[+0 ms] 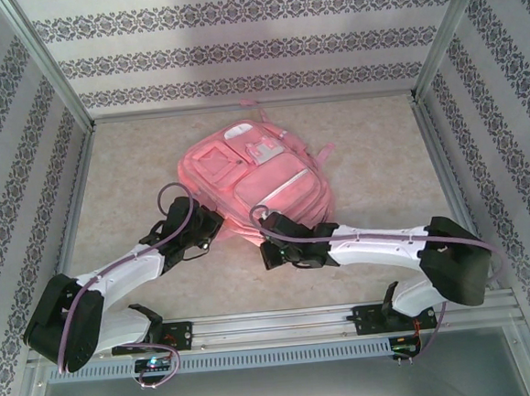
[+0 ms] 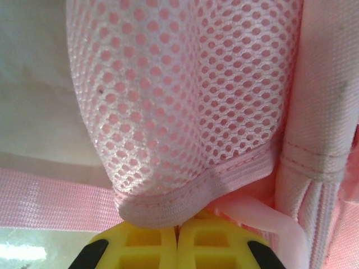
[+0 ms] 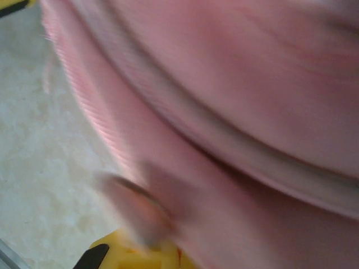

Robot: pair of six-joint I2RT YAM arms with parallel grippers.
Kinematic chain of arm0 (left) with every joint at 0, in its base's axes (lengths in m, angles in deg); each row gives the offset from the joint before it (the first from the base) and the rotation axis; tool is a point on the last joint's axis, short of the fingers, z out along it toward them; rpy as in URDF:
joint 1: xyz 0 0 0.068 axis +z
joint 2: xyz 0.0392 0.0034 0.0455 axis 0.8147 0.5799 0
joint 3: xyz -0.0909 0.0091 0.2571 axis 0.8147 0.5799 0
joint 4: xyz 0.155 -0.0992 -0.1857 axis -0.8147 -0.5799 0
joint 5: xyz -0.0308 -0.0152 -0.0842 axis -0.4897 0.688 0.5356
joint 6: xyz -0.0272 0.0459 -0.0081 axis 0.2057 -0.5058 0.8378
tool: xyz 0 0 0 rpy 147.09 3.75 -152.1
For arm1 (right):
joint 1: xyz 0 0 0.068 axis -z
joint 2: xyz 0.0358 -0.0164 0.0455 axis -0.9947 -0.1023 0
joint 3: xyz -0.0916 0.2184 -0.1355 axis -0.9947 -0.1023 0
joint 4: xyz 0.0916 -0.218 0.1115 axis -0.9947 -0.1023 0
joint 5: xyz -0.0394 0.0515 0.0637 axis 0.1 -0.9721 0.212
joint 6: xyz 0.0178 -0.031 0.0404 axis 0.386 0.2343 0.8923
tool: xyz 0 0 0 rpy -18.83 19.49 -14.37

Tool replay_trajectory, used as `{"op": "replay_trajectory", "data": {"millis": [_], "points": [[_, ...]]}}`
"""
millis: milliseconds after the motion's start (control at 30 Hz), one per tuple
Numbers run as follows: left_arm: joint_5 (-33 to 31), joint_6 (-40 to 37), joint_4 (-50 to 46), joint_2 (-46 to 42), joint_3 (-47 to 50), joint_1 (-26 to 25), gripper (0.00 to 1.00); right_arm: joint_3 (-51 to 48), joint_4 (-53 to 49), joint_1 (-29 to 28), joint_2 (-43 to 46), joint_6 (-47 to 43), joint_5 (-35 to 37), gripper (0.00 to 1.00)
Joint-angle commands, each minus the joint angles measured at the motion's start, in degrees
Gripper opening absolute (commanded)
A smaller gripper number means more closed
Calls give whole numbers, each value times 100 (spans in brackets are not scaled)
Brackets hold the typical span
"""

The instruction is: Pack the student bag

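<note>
Top external: the bag (image 1: 254,176) lies mid-table (image 1: 381,152). Left gripper (image 2: 178,228), clenched, touches its mesh pocket hem (image 2: 190,193); right gripper (image 1: 268,242), clenched, sits at its near edge.

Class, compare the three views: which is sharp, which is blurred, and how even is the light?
Top external: sharp, evenly lit, student bag clear. Left wrist: mesh pocket in crisp close focus. Right wrist: the bag smeared by blur; table soft.

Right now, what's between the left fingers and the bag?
Nothing. In the left wrist view, the left fingers touch the bag at its mesh hem.
</note>
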Motion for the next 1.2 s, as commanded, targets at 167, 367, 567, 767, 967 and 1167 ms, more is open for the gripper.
{"op": "replay_trajectory", "data": {"millis": [167,367,567,767,967,1167], "points": [[-679,-251,-430,-218,-136,303,0,-354,-1028,446,472,119,183,0],[-661,-367,-572,-305,-165,417,0,-575,-1325,992,859,-12,275,0],[-602,-476,-697,-301,-274,505,0,-748,-1547,1591,1299,-33,503,0],[-399,-723,-761,-24,-603,550,0,-873,-916,1627,1651,-431,-329,0],[367,-1915,-1346,1053,-2087,662,43,-663,-261,974,1472,-404,-857,0],[663,-2035,-2689,1346,-2962,892,63,16,61,371,627,74,-614,0]]}}
